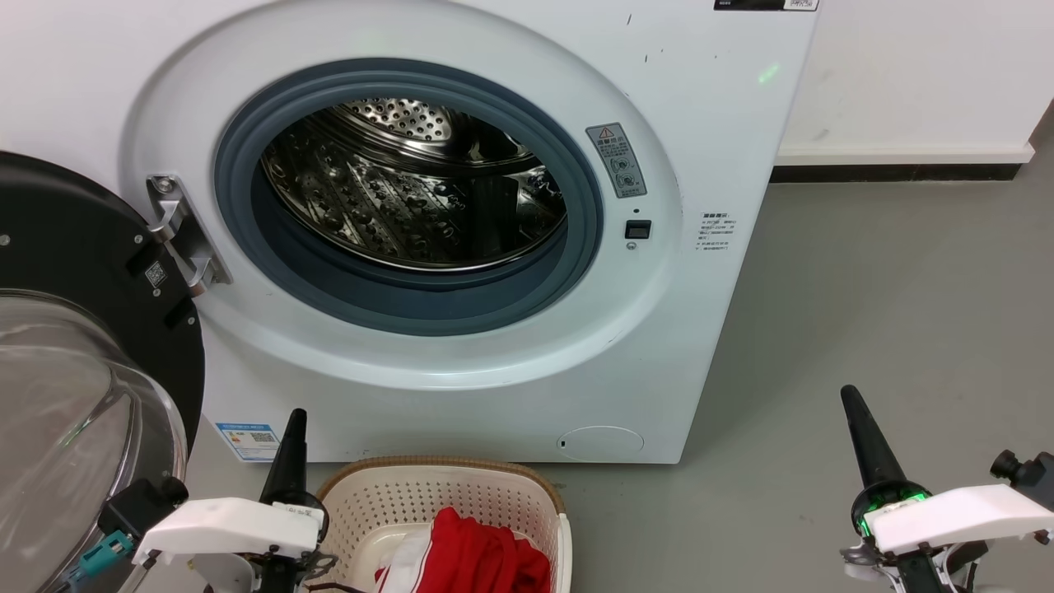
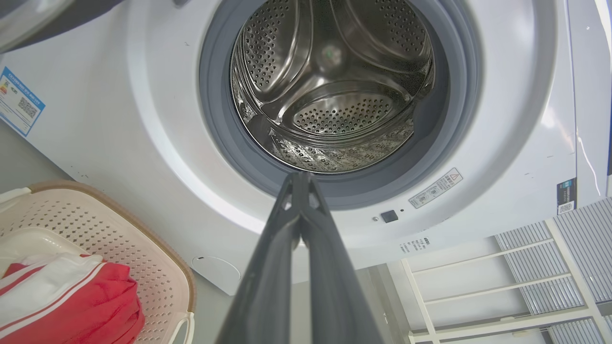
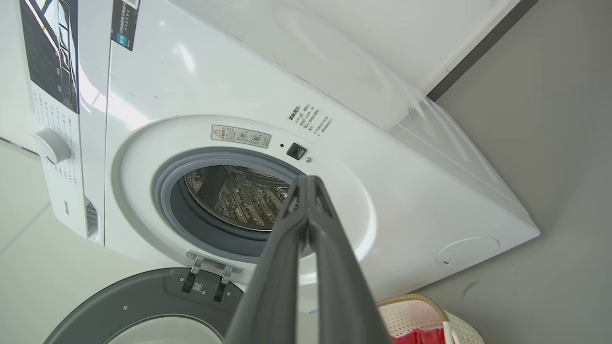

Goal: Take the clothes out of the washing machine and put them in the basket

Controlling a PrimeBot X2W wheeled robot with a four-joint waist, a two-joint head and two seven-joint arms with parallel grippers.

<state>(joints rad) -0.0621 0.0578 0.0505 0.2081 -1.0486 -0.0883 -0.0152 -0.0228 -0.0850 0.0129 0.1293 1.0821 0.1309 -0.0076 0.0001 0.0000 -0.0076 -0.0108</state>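
Two end effectors in shot: how do they stand?

— Both are closed and empty. The left end effector (image 1: 296, 418) points up just beside the basket (image 1: 436, 464), its dark fingers pressed together. The right end effector (image 1: 850, 399) rises over the grey floor (image 1: 865, 288), well apart from the basket, its fingers together too.

And the clothes?

— The clothes (image 1: 478, 556), bright red with white bands, lie heaped in the cream basket with the brown rim. The basket sits on the floor just in front of the washing machine (image 1: 725, 123).

What does the machine itself show?

— Its steel drum (image 1: 412, 198) shows bare perforated metal through the grey-ringed port. The black-rimmed glass door (image 1: 90, 272) hangs open on the robot's left.

Where do the wrist cameras point?

— Each looks along its own closed fingers toward the open port. The left wrist view also catches the red heap in the basket at its lower left corner.
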